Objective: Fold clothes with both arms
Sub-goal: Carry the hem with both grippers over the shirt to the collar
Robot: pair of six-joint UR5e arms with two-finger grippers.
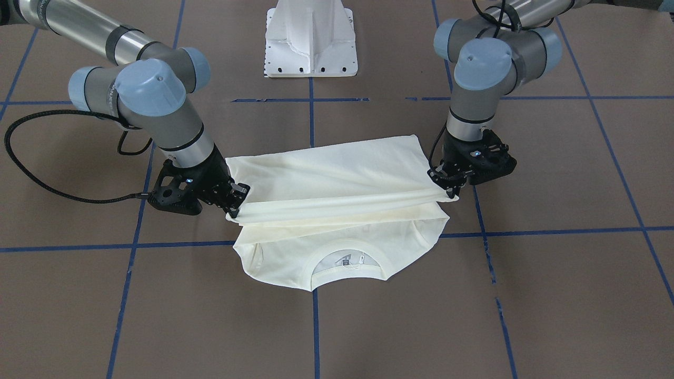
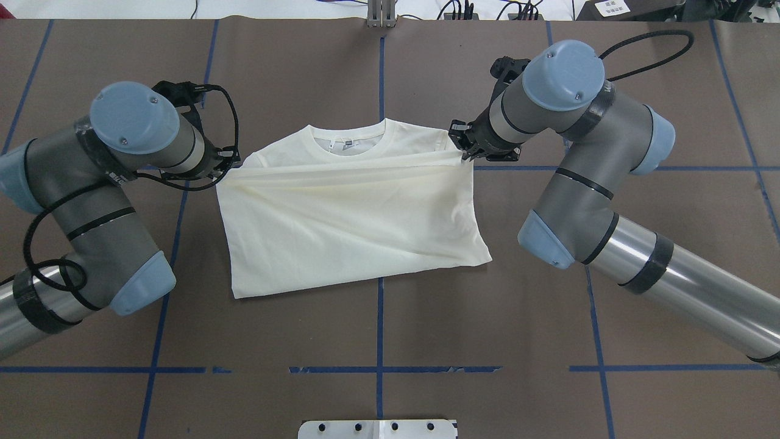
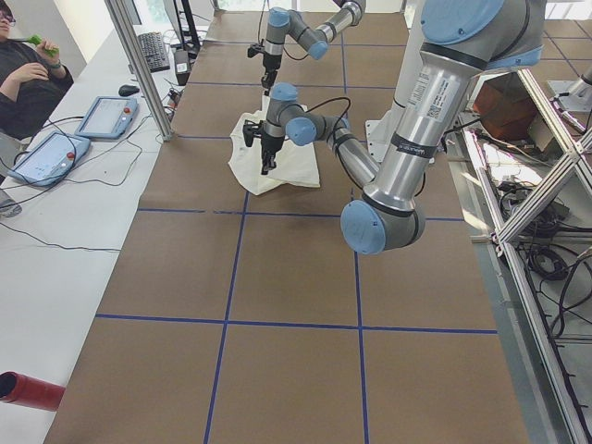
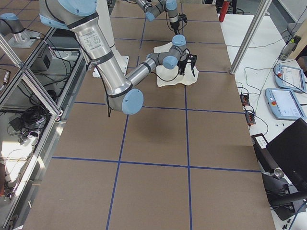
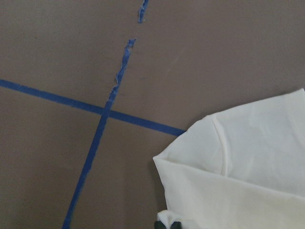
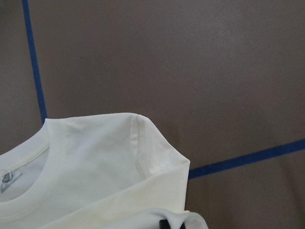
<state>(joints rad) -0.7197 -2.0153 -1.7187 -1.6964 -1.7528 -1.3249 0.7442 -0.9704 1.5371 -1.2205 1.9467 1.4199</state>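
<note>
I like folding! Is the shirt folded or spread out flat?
Half folded. The T-shirt has its bottom half doubled over its top, collar showing beyond; the left gripper and right gripper pinch the folded-over edge's corners.

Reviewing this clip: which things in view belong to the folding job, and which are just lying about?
Part of the job:
cream T-shirt
left claw and right claw, each pinching the shirt's folded-over edge

Just lying about:
white pedestal base
control tablets
keyboard
red cylinder
person
</note>
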